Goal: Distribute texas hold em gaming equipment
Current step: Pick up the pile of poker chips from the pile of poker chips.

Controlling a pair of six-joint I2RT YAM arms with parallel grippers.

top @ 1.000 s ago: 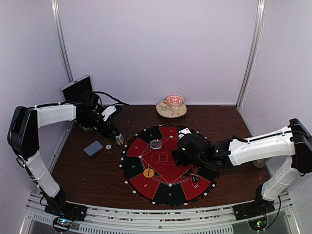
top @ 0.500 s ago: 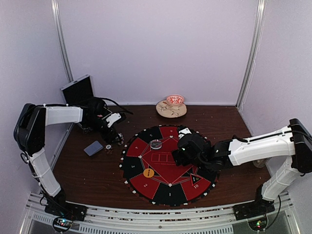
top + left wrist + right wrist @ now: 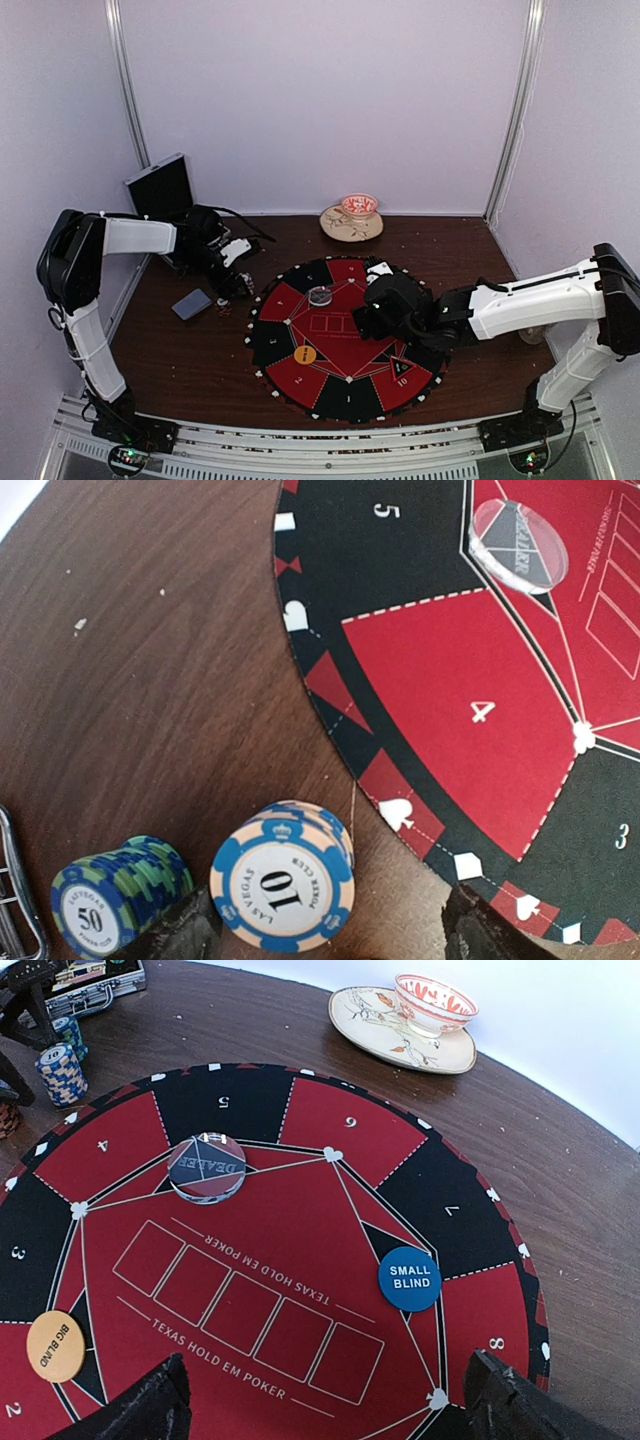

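In the left wrist view a stack of blue-and-peach "10" poker chips (image 3: 283,888) stands on the wood beside a green-and-blue "50" stack (image 3: 120,895). My left gripper (image 3: 335,935) is open, and the "10" stack sits between its fingers, close to the left finger (image 3: 180,935). From above, the left gripper (image 3: 240,283) is at the mat's left edge. My right gripper (image 3: 325,1410) is open and empty above the mat (image 3: 300,1110). It is near the blue small-blind disc (image 3: 410,1278), the orange big-blind disc (image 3: 55,1345) and the clear dealer button (image 3: 207,1167). A grey-blue card deck (image 3: 191,304) lies left of the mat.
The open black case (image 3: 160,185) stands at the back left corner. A decorated plate with a red-and-white bowl (image 3: 352,218) sits at the back centre. The round red-and-black mat (image 3: 300,385) covers the table's middle. Walls close in on the left, right and back.
My left gripper has moved down and now sits over the chip stacks. The right arm has not moved.
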